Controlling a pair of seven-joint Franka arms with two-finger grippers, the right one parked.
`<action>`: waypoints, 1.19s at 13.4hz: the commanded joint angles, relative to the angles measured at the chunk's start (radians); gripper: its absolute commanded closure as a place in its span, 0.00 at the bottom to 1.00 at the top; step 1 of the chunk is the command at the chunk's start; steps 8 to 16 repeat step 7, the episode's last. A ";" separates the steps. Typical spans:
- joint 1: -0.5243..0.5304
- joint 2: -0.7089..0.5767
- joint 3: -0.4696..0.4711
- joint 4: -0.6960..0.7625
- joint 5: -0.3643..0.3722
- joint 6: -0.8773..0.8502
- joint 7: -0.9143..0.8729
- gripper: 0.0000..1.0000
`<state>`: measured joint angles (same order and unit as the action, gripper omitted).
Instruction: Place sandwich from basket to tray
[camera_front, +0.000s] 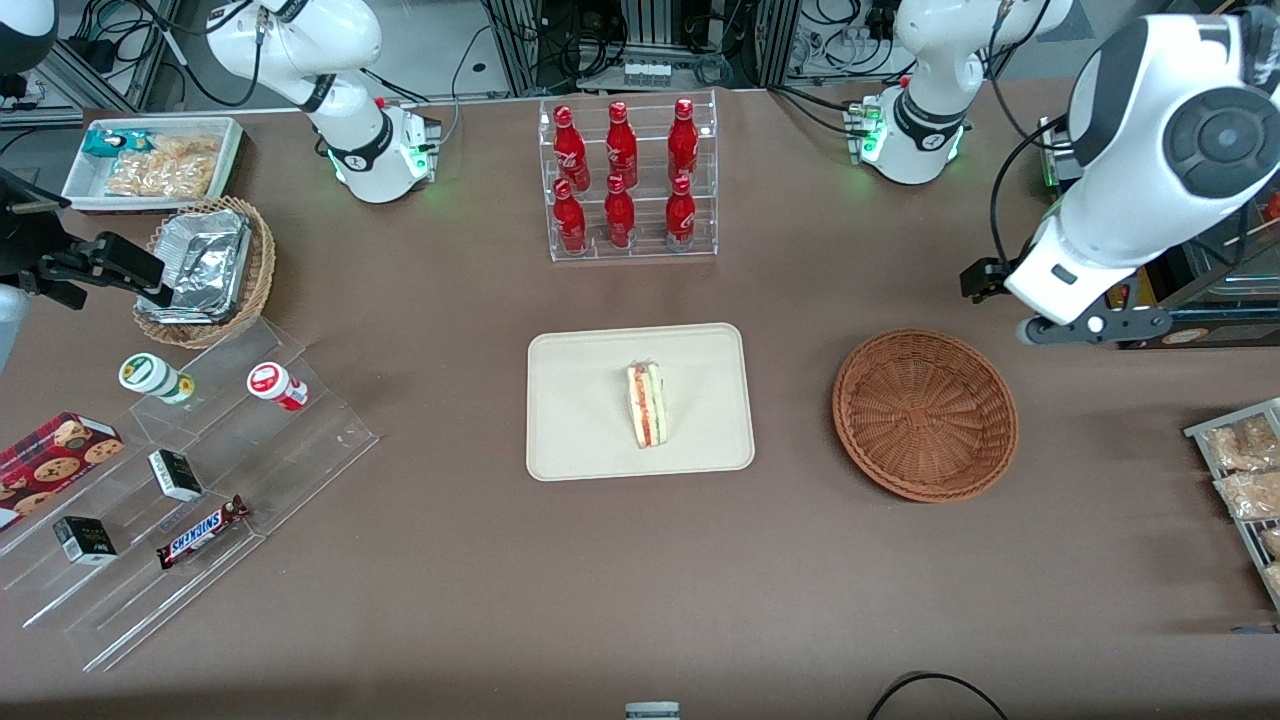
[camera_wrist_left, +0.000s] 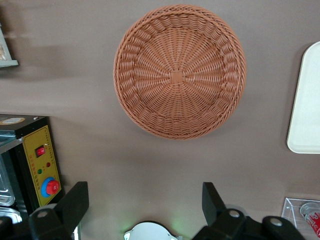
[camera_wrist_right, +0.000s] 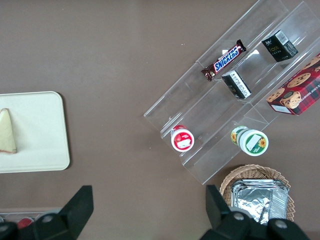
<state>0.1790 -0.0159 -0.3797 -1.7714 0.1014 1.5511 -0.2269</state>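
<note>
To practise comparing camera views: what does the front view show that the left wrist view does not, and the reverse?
Only the front view shows the sandwich lying on the tray, and the red bottles in their rack. Only the left wrist view shows the buttons on the yellow control box. Both show the open gripper, held above the table beside the basket, the empty basket and part of the tray.
</note>
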 joint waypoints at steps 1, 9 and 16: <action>0.016 -0.052 0.031 0.007 -0.022 -0.060 0.123 0.00; 0.010 -0.075 0.084 0.052 -0.058 -0.057 0.155 0.00; 0.010 -0.075 0.084 0.052 -0.058 -0.057 0.155 0.00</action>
